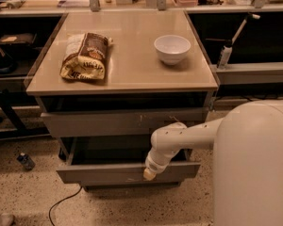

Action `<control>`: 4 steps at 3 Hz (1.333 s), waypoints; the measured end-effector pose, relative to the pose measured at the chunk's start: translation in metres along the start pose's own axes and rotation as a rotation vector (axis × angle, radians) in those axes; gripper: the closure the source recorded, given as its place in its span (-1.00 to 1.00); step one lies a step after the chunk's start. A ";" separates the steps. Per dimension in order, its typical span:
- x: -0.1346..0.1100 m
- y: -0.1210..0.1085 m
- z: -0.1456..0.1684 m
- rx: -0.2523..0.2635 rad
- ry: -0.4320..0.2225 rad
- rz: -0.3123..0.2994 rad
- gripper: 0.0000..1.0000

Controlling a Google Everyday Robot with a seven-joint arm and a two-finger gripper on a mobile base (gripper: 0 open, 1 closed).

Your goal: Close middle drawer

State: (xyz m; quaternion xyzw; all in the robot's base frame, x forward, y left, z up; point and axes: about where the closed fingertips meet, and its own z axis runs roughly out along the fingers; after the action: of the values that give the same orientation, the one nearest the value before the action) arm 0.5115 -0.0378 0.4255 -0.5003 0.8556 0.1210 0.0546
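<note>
Robot body (254,164) fills the lower right. The cabinet (132,74) stands centre frame with a flat tan top. The middle drawer (99,173) is the low one, pulled well out toward the camera. Its plain front panel runs left to right across the cabinet's width, with the dark open inside showing behind it. Above it is another drawer front (108,122) with small white scratches, sticking out only slightly. The arm (179,138) reaches from the body leftward, then bends down in front of the cabinet. A chip bag (85,55) lies on the left of the top and a white bowl (172,48) sits on the right, well apart. The gripper (149,174) points down in front of the face of the middle drawer's front, right of its centre, and looks to be touching it. It looks pressed together. Key relation: the panel lies directly behind the gripper, away from the camera, so closing likely means a straight push back, square to the panel's long axis. The off-centre contact could skew the drawer. A small bottle (26,161) lies on the floor at left.
</note>
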 end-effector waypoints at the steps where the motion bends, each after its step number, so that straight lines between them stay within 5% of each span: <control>1: 0.000 0.000 0.001 0.000 0.001 0.000 0.64; 4: 0.000 0.000 0.001 0.000 0.001 0.000 -0.76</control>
State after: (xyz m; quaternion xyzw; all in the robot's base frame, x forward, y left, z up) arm 0.5115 -0.0377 0.4248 -0.5003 0.8557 0.1209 0.0540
